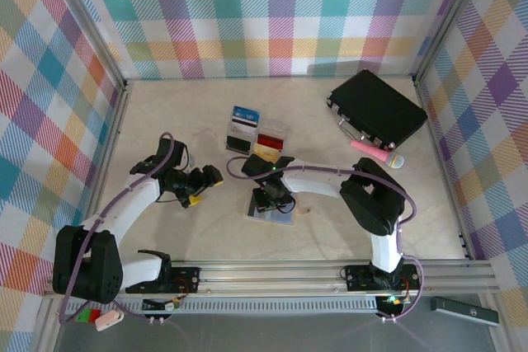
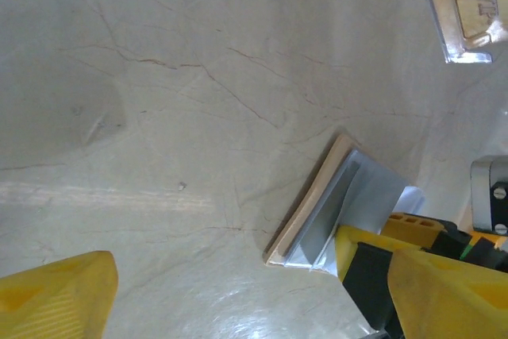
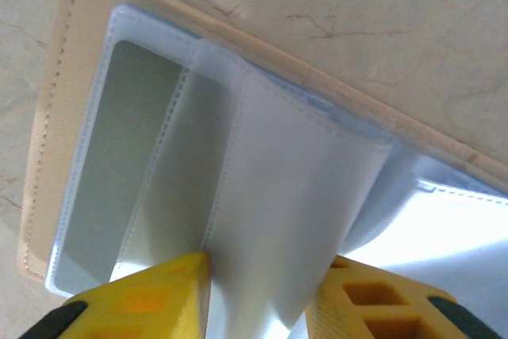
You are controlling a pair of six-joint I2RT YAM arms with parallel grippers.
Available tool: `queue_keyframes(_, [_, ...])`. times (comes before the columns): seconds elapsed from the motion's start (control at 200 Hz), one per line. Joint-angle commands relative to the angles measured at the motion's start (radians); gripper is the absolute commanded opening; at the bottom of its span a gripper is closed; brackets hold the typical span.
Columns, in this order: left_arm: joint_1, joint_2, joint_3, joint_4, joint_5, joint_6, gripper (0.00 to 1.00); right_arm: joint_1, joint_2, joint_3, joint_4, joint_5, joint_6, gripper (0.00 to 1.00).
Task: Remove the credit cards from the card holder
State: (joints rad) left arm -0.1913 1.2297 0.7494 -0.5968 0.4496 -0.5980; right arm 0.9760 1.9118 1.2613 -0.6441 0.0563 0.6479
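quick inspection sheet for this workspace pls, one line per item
surface: pale marbled tabletop, no spills seen
job's things: card holder lies open near centre, tan back, clear sleeves, those in the right wrist view look empty; credit cards, one striped white, one yellow-gold, at the clear tray
clutter: black case, pink toy microphone
hands: left hand open, holding nothing; right hand closing on one sleeve of the card holder
cables: purple cable along each arm, none snagged that I can see
surroundings: plaid walls, metal frame rail at the near edge
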Motion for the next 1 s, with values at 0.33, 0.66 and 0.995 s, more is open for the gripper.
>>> queue_keyframes(0.33, [-0.172, 0.056, -0.074, 0.211, 0.080, -0.162, 0.50, -0.026, 0.009, 0.006, 0.087, -0.073, -0.188, 0.16])
queue_keyframes(0.66, [-0.281, 0.165, -0.081, 0.373, 0.072, -0.256, 0.28, -0.033, -0.015, -0.026, 0.115, -0.070, -0.132, 0.16])
queue_keyframes(0.995, [-0.309, 0.265, -0.093, 0.420, 0.025, -0.283, 0.16, -0.033, -0.022, -0.037, 0.104, -0.035, -0.089, 0.17])
